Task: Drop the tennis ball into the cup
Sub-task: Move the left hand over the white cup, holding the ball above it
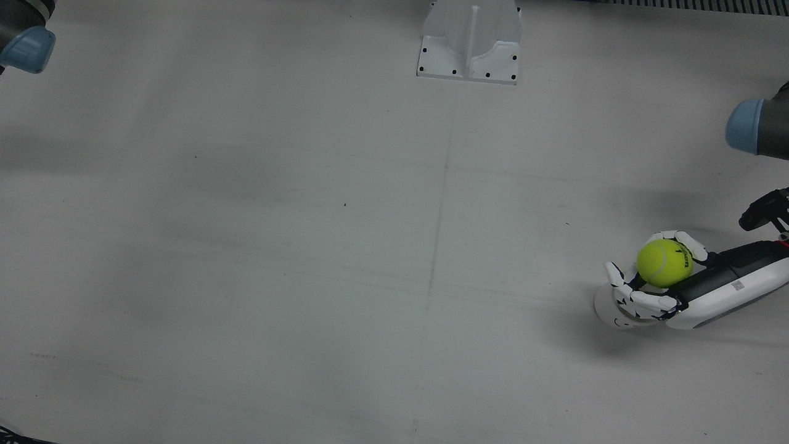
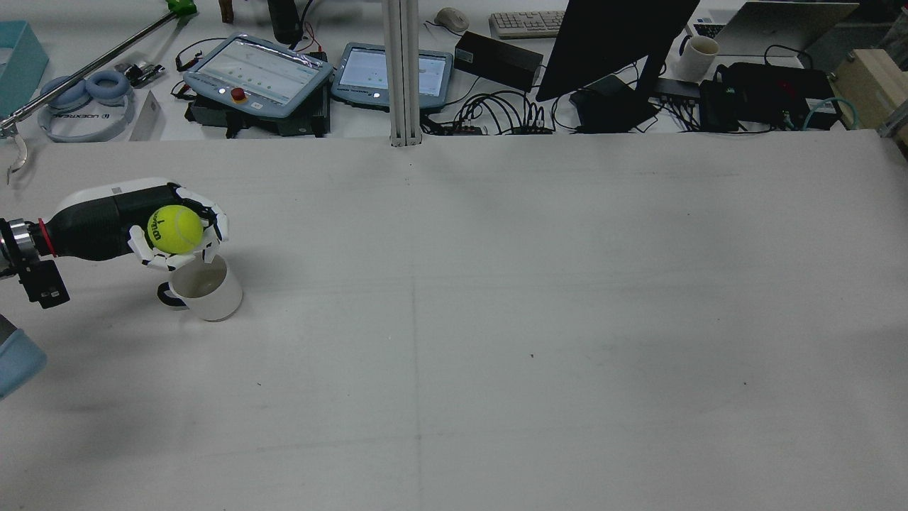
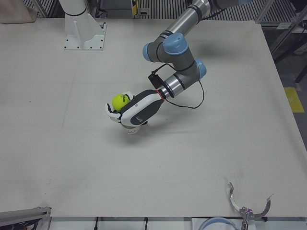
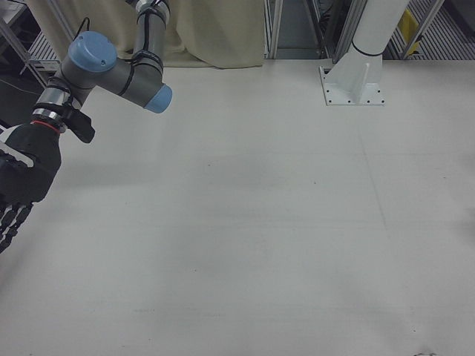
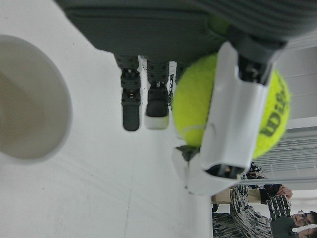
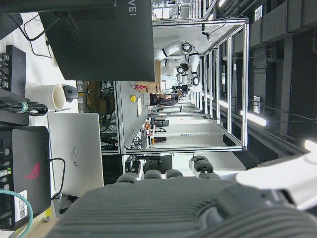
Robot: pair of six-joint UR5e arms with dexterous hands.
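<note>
Tennis ball (image 2: 174,228) in left robot hand (image 2: 152,231) above half-hidden cup (image 2: 206,287) — right robot hand (image 4: 18,185) cropped, grip unclear

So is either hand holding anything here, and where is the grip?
The left hand holds the tennis ball, fingers wrapped around its sides, above the white cup. The right hand shows nothing in it.

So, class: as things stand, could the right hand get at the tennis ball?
Probably not: the tennis ball sits enclosed in the left hand, above the cup, and the right hand is across the table.
</note>
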